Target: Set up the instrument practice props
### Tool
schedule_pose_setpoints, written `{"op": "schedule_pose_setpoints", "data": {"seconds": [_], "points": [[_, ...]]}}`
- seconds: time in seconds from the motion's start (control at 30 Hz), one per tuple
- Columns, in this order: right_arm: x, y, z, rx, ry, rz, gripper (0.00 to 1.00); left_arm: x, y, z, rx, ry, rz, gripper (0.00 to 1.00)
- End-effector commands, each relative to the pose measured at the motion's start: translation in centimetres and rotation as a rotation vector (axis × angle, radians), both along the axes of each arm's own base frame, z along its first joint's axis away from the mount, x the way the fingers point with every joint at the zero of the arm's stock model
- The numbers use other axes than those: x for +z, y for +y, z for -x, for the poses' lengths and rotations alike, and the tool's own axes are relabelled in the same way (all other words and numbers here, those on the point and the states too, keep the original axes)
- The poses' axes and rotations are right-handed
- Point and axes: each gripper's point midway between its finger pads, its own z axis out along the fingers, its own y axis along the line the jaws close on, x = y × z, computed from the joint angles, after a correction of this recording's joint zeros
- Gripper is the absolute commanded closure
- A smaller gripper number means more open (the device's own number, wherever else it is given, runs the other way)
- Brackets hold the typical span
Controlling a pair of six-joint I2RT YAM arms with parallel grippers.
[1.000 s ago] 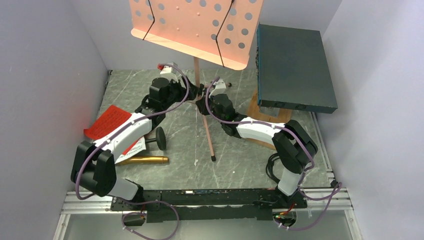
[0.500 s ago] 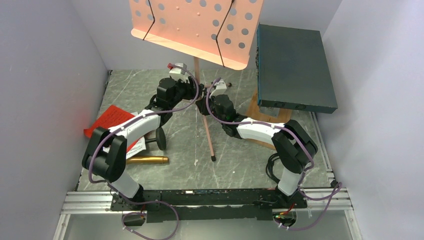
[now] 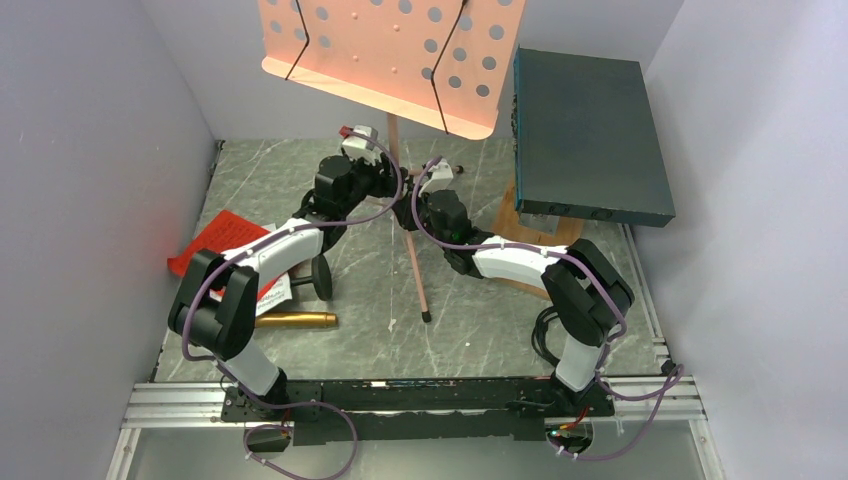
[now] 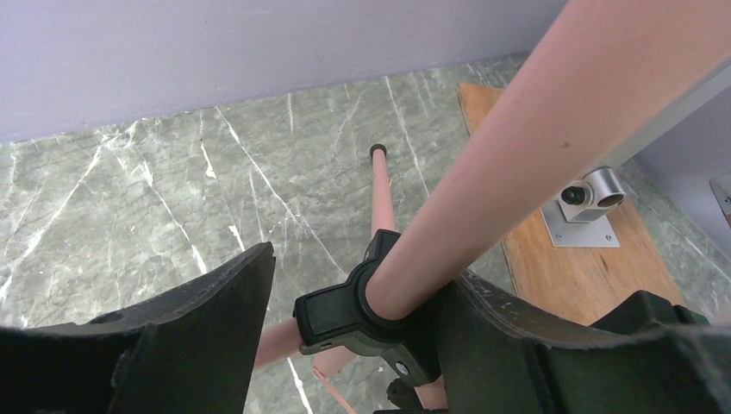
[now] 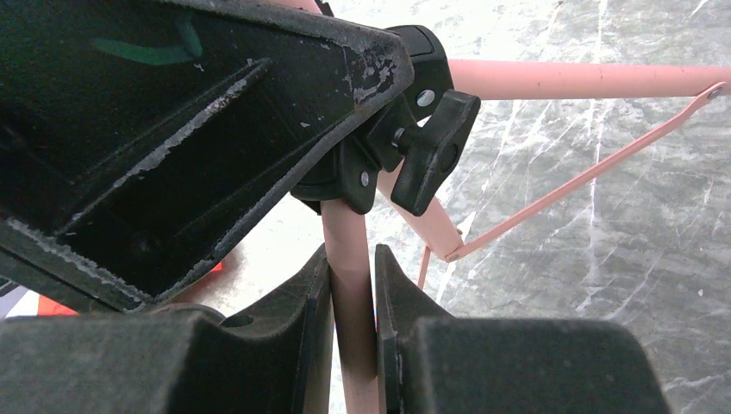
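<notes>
Your left tool (image 4: 353,315) is straddling the black hub of the music stand (image 3: 370,60), with its fingers spread and a gap showing on one side. Your right tool (image 5: 353,302) is pinching one pink tube of that stand just beside the hub. The stand is rising near the middle of the tabletop's (image 3: 480,320) far edge.

The music sheets (image 3: 212,240) are lying at the left edge, partly under your left arm. The microphone (image 3: 295,320) and the toppled mic stand (image 3: 322,277) are lying just beside them. A teal box (image 3: 585,140) is sitting on a wooden board (image 3: 515,222) toward the far right corner.
</notes>
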Motion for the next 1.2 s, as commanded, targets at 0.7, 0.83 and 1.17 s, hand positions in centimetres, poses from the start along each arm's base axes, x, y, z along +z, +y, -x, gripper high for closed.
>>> {"op": "schedule_pose_setpoints", "data": {"seconds": [0.7, 0.83, 1.17], "points": [[-7.8, -1.4, 2.9, -0.022, 0.233, 0.108, 0.94, 2.6, -0.7, -1.1, -0.027, -0.072, -0.029, 1.00], [-5.3, -2.1, 3.7, 0.000, 0.199, 0.110, 0.63, 1.0, -1.1, 0.0, -0.094, -0.094, -0.083, 1.00], [2.5, -6.7, 8.6, 0.139, -0.022, 0.076, 0.26, -0.1, -2.5, 3.0, -0.288, -0.143, -0.153, 1.00]]}}
